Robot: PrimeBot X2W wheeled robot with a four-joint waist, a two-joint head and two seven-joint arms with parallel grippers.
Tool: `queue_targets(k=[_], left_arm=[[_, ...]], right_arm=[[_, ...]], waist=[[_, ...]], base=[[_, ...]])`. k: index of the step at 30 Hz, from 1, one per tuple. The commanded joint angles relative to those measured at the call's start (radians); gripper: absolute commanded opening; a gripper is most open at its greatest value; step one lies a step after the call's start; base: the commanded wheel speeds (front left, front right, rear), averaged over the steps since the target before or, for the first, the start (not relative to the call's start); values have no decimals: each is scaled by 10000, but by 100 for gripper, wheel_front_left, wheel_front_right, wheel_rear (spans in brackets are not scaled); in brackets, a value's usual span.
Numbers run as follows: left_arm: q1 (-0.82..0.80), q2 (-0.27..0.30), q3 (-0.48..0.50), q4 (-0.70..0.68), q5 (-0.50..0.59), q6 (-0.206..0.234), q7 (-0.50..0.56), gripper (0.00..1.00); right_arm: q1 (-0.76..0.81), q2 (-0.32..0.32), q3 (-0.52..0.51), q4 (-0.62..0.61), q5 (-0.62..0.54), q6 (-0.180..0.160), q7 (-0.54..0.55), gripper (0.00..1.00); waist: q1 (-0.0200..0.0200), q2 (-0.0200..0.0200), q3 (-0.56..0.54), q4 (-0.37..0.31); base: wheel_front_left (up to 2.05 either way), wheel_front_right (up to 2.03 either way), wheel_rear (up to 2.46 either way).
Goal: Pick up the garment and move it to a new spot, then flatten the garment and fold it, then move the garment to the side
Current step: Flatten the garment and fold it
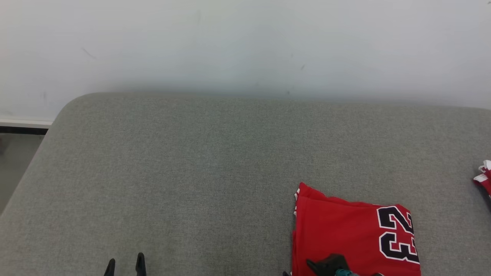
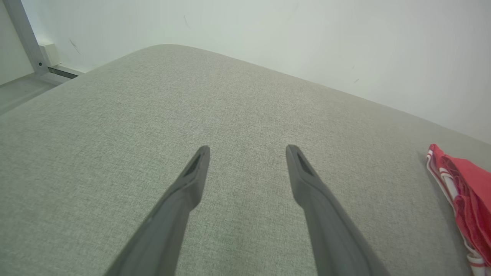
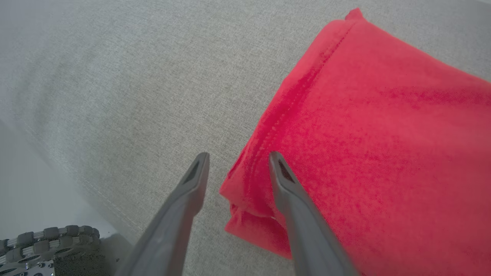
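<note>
Red garment (image 1: 345, 230) is seen folded into a rough rectangle, lying flat on the grey padded surface (image 1: 191, 172) at the near right. A black number 23 (image 1: 397, 234) outlined in white is shown on its right part, and white-striped trim is visible along its left edge.

Right claw (image 3: 238, 155) is held moderately wide over the garment's near left corner. The folded edge is straddled: one finger (image 3: 291, 191) is seen over the red cloth, the other over bare grey fabric. Nothing is gripped; contact with the cloth cannot be told.

Left claw (image 2: 247, 147) is held wide apart, with nothing between the fingers, above bare grey surface at the near left, well apart from the garment. In its wrist view the garment is seen at the right edge.

A second bit of red-and-white cloth (image 1: 484, 177) is cut off at the far right edge of the surface. A pale wall (image 1: 245, 38) is seen behind, and a strip of floor (image 1: 15, 165) at the left.
</note>
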Motion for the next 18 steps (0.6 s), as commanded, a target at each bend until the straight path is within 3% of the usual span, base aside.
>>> queue_targets(k=[1,7,18], left_arm=[[-84,-2,53,30,-103,-10,-56,100],[95,-63,399,-187,40,70,-52,100],[332,-504,1229,-742,672,-364,-49,100]], right_arm=[[-9,-12,-27,-169,207,-4,-148,100],[374,-12,-698,-1206,1049,-4,-712,100],[881,-10,-3038,-2592,797,-4,-2622,100]], waist=[[0,0,-24,-68],[0,0,-185,-429],[0,0,-393,-1277]], base=[[0,0,0],[0,0,0],[0,0,0]])
